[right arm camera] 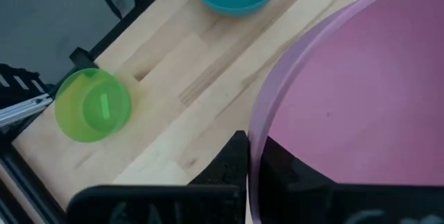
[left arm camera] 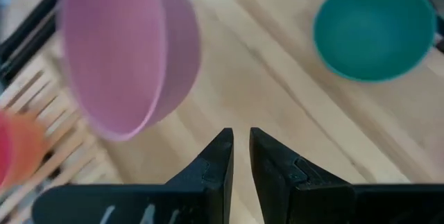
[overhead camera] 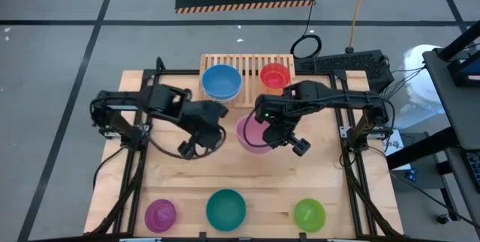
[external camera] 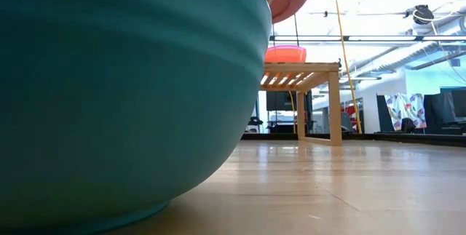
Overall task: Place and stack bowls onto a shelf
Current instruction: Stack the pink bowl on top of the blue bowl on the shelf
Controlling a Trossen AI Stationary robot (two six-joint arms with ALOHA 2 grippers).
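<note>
Looking straight down, the slatted light-wood shelf [overhead camera: 244, 68] sits at the table's far edge with a blue bowl [overhead camera: 221, 82] and a red bowl [overhead camera: 275, 75] on it, leaving bare slats between them. The right gripper [overhead camera: 271, 138], clenched on the rim of a pink bowl [overhead camera: 252, 135], holds it just in front of the shelf; the left gripper [overhead camera: 196, 146] hangs beside it, grasping nothing, fingers narrowly parted. A purple bowl [overhead camera: 160, 213], teal bowl [overhead camera: 226, 207] and green bowl [overhead camera: 309, 213] line the near edge. At table height, the teal bowl's ridged curved wall [external camera: 124, 97] fills the foreground, the shelf [external camera: 302, 71] beyond. Past the left wrist's dark fingers [left arm camera: 216, 165], the pink bowl [left arm camera: 125, 50] hangs tilted above the wood. Past the right wrist, its rim [right arm camera: 267, 113] meets the finger.
</note>
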